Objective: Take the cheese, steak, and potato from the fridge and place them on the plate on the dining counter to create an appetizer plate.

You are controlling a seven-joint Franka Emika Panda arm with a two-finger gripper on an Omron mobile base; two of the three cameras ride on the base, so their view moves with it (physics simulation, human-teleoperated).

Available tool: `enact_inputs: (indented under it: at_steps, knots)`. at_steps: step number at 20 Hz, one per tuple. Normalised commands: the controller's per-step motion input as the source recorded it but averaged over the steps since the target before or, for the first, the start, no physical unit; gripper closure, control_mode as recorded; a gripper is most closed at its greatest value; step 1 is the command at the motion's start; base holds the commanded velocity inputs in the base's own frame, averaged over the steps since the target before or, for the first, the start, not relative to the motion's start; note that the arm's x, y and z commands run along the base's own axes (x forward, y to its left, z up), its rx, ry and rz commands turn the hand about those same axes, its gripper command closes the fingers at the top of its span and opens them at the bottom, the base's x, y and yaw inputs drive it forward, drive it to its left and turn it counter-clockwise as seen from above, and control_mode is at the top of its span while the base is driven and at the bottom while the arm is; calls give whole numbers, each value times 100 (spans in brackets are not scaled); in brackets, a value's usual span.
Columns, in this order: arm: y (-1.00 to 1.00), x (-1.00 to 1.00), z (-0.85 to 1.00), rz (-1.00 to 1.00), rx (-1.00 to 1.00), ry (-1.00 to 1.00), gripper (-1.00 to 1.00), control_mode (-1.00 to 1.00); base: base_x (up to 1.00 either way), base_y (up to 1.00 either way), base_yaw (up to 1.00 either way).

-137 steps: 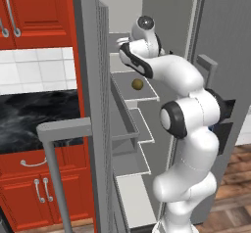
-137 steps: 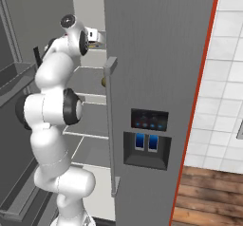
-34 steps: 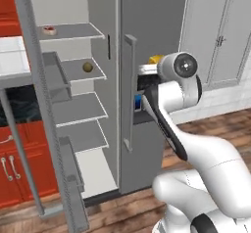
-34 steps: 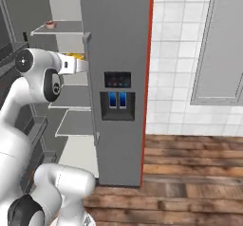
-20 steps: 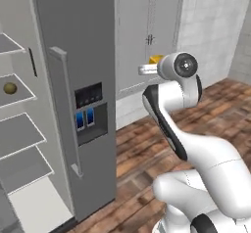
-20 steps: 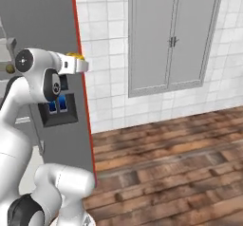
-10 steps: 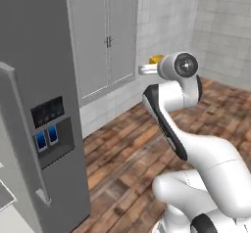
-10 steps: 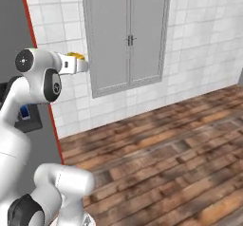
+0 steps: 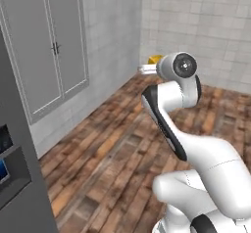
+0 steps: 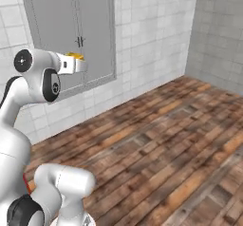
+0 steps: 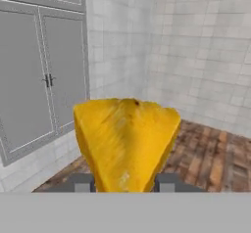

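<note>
Carrying step: the gripper (image 11: pixel 125 183) is clamping the cheese (image 11: pixel 125 141) between its tips, holding it aloft beside the arm's wrist.

From left to right, the fridge (image 9: pixel 14 178) edge, the grey panelled wall cabinet (image 9: pixel 46 46), tiled walls and plank floor (image 10: pixel 180 139) are showing; next the base probably needs to be facing the dining counter and plate before lowering.

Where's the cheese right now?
The cheese is held in the hand, up in the air above the wood floor, in front of the grey wall cabinet.
</note>
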Motion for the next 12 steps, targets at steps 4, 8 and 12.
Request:
enact_inputs:
  at_steps: [4,8,12]
  knots:
    - [0,0,0,0,0,0,100,100,63,-28,-42]
    - [0,0,0,0,0,0,100,100,80,-21,-41]
    - [0,0,0,0,0,0,100,100,85,-16,-41]
